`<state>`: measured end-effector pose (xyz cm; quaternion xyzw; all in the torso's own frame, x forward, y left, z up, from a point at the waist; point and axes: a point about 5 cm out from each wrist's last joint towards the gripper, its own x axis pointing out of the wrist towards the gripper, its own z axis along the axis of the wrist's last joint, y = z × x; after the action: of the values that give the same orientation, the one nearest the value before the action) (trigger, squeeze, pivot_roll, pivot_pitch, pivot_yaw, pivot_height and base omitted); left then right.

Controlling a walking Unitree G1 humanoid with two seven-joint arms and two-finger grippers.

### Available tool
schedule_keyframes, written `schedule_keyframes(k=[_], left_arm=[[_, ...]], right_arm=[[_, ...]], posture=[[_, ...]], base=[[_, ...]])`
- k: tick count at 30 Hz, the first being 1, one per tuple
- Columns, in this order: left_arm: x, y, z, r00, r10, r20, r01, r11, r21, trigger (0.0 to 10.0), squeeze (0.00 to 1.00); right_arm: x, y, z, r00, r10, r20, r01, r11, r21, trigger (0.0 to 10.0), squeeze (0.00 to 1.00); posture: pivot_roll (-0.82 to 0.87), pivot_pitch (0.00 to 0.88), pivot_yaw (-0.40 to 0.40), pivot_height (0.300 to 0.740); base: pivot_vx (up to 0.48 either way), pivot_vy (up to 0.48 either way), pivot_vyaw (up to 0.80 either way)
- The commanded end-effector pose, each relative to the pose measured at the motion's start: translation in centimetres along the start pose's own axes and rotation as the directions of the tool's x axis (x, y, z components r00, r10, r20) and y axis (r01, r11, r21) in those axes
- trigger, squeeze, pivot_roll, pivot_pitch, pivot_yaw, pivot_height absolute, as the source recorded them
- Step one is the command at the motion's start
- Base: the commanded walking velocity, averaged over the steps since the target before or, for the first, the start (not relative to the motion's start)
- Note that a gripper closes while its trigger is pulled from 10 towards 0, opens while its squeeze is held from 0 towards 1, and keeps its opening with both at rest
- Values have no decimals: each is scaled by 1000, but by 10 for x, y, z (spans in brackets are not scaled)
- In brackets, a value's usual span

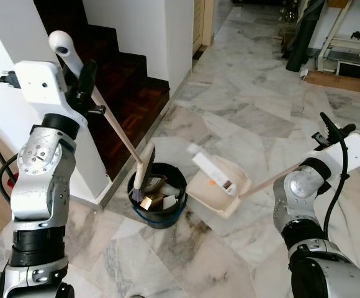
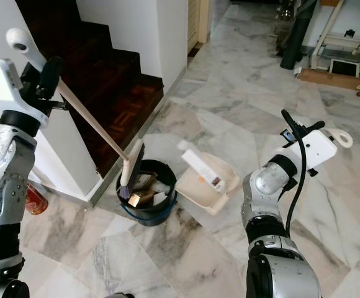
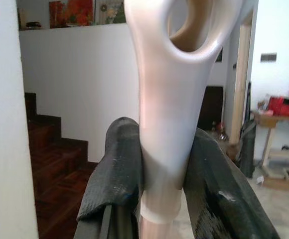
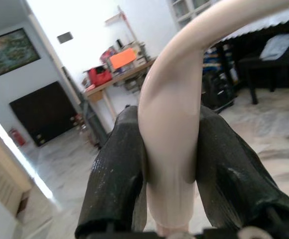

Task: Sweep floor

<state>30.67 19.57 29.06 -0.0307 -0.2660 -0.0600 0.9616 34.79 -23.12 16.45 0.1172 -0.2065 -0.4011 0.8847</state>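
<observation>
Trash could spill back onto the floor: the right gripper [image 4: 169, 164] is squeezed tight on the long handle of the dustpan [image 1: 214, 186], and the pan out at the far end of that handle is tipped up just beside the black bin [image 1: 158, 195], so a small wobble could drop the white box [image 1: 212, 169] outside the rim. The left gripper [image 3: 159, 164] is clamped on the white top of the broom [image 1: 115, 121], a pale stick sloping down from the jaws to dark bristles inside the bin, and a hard pull there might knock the bin over.
</observation>
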Motion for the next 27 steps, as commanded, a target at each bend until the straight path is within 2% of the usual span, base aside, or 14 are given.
schedule_keyframes(k=[1, 9, 20, 22, 27], left_arm=[[-1, -1, 17, 997, -10, 70, 15, 998, -68, 10000, 0], [7, 11, 38, 991, 32, 128, -21, 996, -87, 10000, 0], [5, 19, 36, 991, 70, 111, -62, 995, -76, 10000, 0], [5, 20, 38, 988, 88, 126, -82, 995, -50, 10000, 0], [4, 32, 49, 973, 156, 171, -150, 988, -47, 10000, 0]], right_arm=[[6, 15, 18, 1000, -6, 29, 2, 991, 132, 10000, 0], [10, 18, 21, 1000, -4, 9, 2, 982, 188, 10000, 0], [16, 15, 25, 999, -32, 12, 28, 978, 209, 10000, 0], [18, 16, 28, 999, -35, 18, 31, 976, 218, 10000, 0], [22, 18, 38, 997, -59, 49, 46, 969, 243, 10000, 0]], posture=[[187, 0, 14, 740], [195, 0, 15, 740], [195, 0, 21, 740], [194, 0, 21, 740], [195, 0, 29, 740]], base=[[0, 0, 0], [0, 0, 0], [0, 0, 0], [0, 0, 0], [0, 0, 0]])
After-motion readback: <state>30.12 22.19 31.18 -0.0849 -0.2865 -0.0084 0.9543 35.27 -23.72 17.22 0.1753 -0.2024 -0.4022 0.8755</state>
